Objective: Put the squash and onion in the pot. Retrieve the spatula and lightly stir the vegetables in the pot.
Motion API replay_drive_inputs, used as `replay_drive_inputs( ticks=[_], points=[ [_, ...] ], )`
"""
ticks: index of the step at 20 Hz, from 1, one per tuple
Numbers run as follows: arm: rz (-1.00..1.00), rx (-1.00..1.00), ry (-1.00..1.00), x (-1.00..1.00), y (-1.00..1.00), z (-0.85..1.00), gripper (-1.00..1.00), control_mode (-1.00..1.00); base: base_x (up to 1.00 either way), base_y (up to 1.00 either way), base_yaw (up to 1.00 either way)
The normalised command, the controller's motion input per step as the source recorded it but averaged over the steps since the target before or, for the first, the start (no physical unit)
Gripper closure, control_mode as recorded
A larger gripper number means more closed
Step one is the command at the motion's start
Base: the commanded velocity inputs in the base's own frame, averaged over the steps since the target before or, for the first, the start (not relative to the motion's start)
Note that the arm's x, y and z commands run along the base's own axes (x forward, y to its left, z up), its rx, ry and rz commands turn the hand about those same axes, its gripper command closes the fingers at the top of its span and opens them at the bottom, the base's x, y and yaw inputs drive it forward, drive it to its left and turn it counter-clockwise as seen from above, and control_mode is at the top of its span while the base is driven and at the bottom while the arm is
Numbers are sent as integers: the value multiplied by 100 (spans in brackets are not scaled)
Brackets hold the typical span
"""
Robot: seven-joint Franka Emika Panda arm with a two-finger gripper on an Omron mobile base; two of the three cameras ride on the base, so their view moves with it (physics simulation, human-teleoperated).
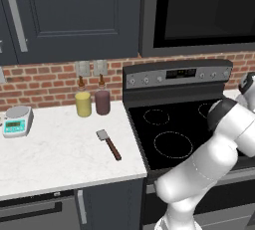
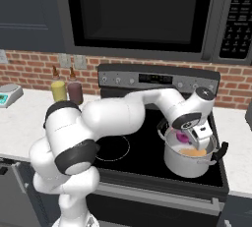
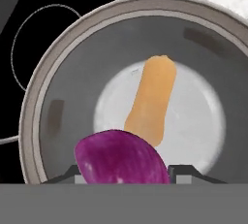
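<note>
In the hand view the silver pot lies right below me, with the tan-orange squash flat on its pale bottom. My gripper is shut on the purple onion, a fingertip against each side, just above the pot's opening. From the right base view the gripper hangs over the pot on the front right burner, the onion in it and the squash inside the pot. The spatula lies on the white counter left of the stove, grey blade pointing away.
A yellow jar and a dark maroon jar stand against the brick wall. A kitchen scale sits at the counter's far left. The black stove top has bare burners left of the pot. A microwave hangs above.
</note>
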Motion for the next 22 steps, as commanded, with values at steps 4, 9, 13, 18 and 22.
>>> replay_drive_inputs(
  ticks=[4, 9, 13, 18, 22],
  points=[
    [0, 0, 3, 17, 0, -31, 100, -100, 0, 0, 0],
    [0, 0, 0, 3, -1, -3, -100, -100, 0, 0, 0],
    [0, 0, 0, -13, -5, 0, -100, -100, 0, 0, 0],
    [0, 0, 0, -18, 1, 12, -100, -100, 0, 0, 0],
    [0, 0, -12, -64, 29, 89, -100, -100, 0, 0, 0]
  ],
)
